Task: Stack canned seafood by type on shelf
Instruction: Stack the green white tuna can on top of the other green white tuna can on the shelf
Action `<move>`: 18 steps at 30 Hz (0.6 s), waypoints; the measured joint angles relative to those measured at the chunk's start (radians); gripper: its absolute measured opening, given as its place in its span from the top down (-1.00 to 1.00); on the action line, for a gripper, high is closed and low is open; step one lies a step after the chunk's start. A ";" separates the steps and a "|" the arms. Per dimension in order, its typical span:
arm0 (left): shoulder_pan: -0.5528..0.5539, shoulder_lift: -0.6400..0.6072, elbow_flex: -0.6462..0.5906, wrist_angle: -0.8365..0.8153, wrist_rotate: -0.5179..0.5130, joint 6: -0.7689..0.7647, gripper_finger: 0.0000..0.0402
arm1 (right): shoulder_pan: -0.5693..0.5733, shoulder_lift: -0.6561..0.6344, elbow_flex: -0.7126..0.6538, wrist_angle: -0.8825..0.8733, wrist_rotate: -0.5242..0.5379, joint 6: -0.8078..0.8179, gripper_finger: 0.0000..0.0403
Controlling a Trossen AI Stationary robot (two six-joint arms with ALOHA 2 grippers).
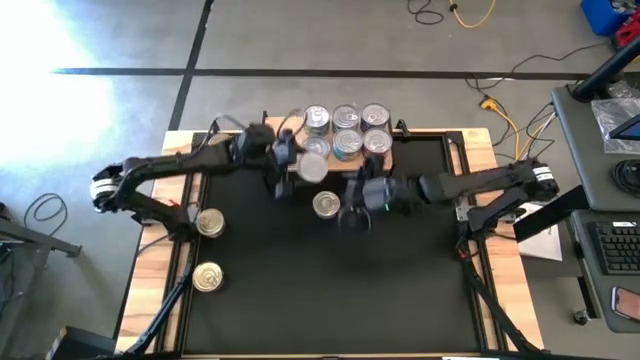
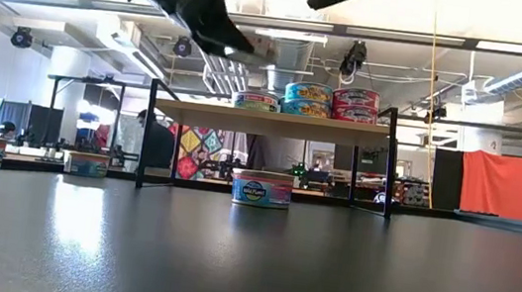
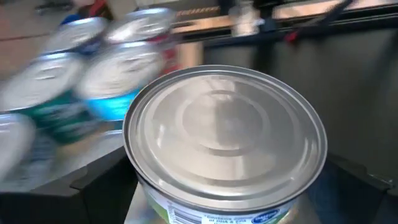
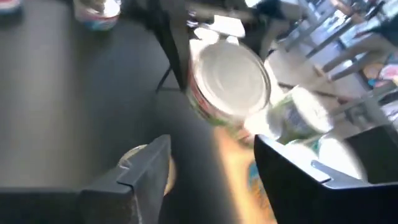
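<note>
My left gripper (image 1: 292, 160) is shut on a silver-lidded can (image 3: 224, 134), which hangs by the shelf's near left corner (image 1: 313, 168). The light-wood shelf (image 2: 274, 120) stands at the table's far edge and carries several cans (image 1: 346, 130), some of them stacked. Another can (image 1: 326, 205) rests on its base on the black table in front of the shelf (image 2: 262, 188). My right gripper (image 1: 352, 212) hovers just right of that can, open, with nothing between its fingers (image 4: 211, 149). Two more cans (image 1: 210, 222) (image 1: 208, 276) sit at the table's left. My left gripper pinches the can's round side wall (image 3: 149, 193) between its two fingers, one on each side. The fingers come from the table's left, slanting downward. The can is upright, lid up, lifted clear of the table.
The table has wooden side edges (image 1: 160, 240). Beyond its right edge stands a grey desk with a keyboard (image 1: 615, 245). Cables lie on the floor behind the shelf (image 1: 500, 110). Bare black tabletop stretches across the near half (image 1: 330, 290).
</note>
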 joint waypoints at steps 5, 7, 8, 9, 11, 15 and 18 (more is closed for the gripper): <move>0.121 0.080 0.087 -0.047 0.069 0.056 -0.85 | -0.192 0.017 0.000 0.149 -0.234 -0.122 0.08; 0.146 0.113 0.117 -0.094 0.075 0.073 -0.85 | -0.264 0.037 0.000 0.203 -0.328 -0.142 0.14; 0.157 0.131 0.138 -0.112 0.076 0.081 -0.85 | -0.296 0.048 0.000 0.222 -0.363 -0.149 0.17; 0.166 0.147 0.158 -0.127 0.077 0.091 -0.85 | -0.324 0.062 0.000 0.241 -0.385 -0.157 0.20; 0.174 0.174 0.200 -0.164 0.093 0.109 -0.85 | -0.374 0.083 0.000 0.280 -0.419 -0.169 0.25; 0.176 0.226 0.268 -0.213 0.103 0.133 -0.85 | -0.436 0.132 0.021 0.291 -0.481 -0.175 0.35; 0.178 0.251 0.304 -0.248 0.103 0.143 -0.85 | -0.462 0.174 0.053 0.287 -0.518 -0.192 0.41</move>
